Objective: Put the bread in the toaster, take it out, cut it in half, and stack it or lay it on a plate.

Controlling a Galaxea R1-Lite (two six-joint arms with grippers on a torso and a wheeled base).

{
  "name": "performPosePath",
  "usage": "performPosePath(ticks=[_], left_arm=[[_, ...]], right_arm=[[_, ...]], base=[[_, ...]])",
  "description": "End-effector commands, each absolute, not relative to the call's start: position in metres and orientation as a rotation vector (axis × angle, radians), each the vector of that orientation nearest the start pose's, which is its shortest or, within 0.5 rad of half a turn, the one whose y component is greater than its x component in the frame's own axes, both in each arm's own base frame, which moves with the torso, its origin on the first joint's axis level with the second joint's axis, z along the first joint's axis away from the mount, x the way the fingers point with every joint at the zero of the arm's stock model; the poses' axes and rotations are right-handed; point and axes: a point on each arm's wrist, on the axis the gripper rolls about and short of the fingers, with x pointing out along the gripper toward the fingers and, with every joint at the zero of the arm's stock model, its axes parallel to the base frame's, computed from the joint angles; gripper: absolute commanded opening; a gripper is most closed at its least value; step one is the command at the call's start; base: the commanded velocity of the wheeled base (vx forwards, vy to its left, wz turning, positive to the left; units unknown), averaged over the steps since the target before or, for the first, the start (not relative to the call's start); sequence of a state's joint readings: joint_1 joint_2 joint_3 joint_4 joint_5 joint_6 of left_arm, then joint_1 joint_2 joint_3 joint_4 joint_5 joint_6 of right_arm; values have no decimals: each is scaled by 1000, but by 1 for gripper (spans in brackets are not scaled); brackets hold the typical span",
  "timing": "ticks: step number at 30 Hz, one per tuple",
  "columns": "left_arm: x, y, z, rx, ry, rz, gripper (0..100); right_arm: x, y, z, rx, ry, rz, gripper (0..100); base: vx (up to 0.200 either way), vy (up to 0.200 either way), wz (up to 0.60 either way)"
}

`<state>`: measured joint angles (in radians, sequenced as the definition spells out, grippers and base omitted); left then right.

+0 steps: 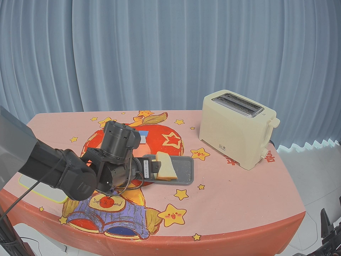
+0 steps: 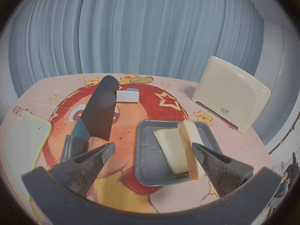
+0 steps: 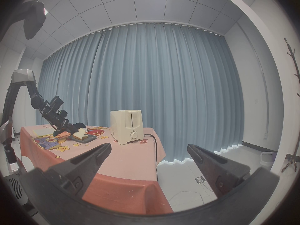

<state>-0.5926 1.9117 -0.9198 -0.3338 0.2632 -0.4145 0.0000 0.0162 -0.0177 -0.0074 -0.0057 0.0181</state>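
On the grey tray (image 1: pixel 184 169) lie two pieces of bread: one flat (image 2: pixel 168 150), the other (image 2: pixel 191 147) standing on edge and leaning over it. My left gripper (image 2: pixel 153 153) hovers low at the tray's near end, open, and one fingertip (image 2: pixel 203 155) is close beside the upright piece (image 1: pixel 165 166). The cream toaster (image 1: pixel 236 127) stands at the right of the table, both slots empty. My right gripper (image 3: pixel 150 153) is open and holds nothing, off the table's right side and a little higher than its top.
A black-bladed knife (image 2: pixel 100 110) lies on the cloth left of the tray. A white cutting board with a yellow rim (image 2: pixel 25 141) sits at the table's left edge. A small white and blue block (image 2: pixel 128 96) lies farther back. The toaster's cord (image 3: pixel 154 147) hangs off the right side.
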Motion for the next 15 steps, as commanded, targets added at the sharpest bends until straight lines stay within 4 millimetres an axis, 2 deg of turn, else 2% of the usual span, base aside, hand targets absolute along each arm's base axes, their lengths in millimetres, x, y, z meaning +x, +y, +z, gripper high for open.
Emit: performPosePath(ticks=[1, 15], left_arm=[[286, -181, 119, -131, 643, -177, 100], [285, -182, 125, -145, 625, -189, 100]], right_arm=[[-23, 0, 76, 18, -8, -6, 100], [-23, 0, 76, 18, -8, -6, 100]], base=[[0, 0, 0], [0, 0, 0]])
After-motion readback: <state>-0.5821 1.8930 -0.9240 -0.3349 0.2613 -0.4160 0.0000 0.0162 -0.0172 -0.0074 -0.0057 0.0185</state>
